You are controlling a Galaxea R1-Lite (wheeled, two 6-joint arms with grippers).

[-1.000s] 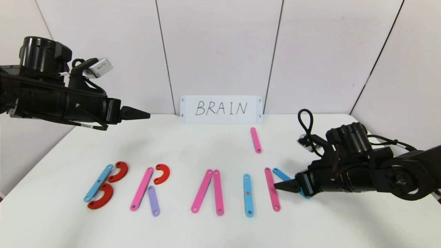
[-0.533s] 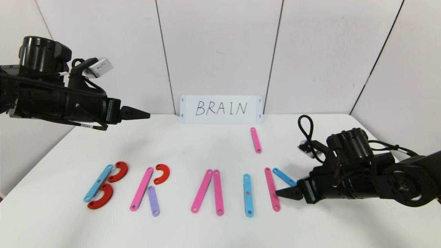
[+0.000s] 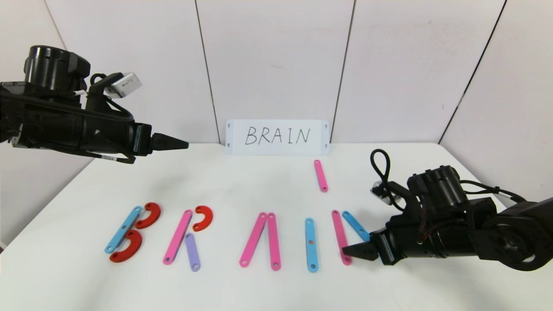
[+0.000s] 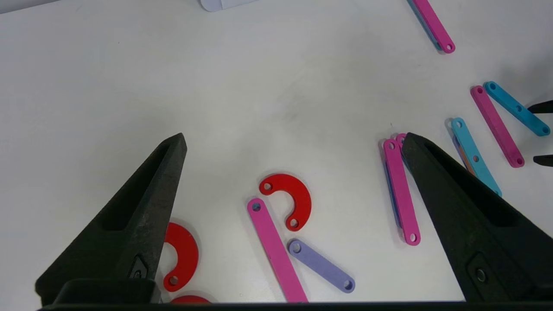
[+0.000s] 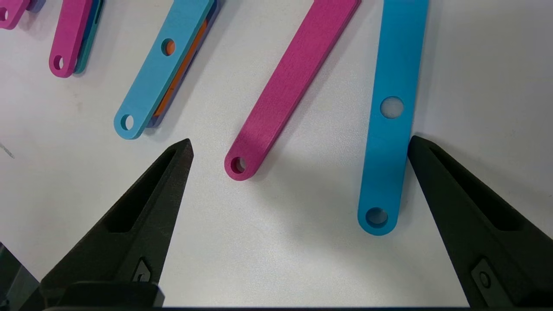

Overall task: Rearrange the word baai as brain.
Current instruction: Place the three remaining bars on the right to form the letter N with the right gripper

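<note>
Low over the tabletop, we held the right hand released, straddling the pink strip and blue strip; left hand hovered released.

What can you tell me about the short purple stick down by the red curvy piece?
The purple strip is a flat, matte, plastic-looking bar with rounded ends and a small round hole near each end. It is shorter than the long pink strip next to it. It lies flat on the white table, slanting away from the pink strip to make the leg of the letter R, just below the red curve. Its upper end sits close against the pink strip. No gripper touches it.
</note>
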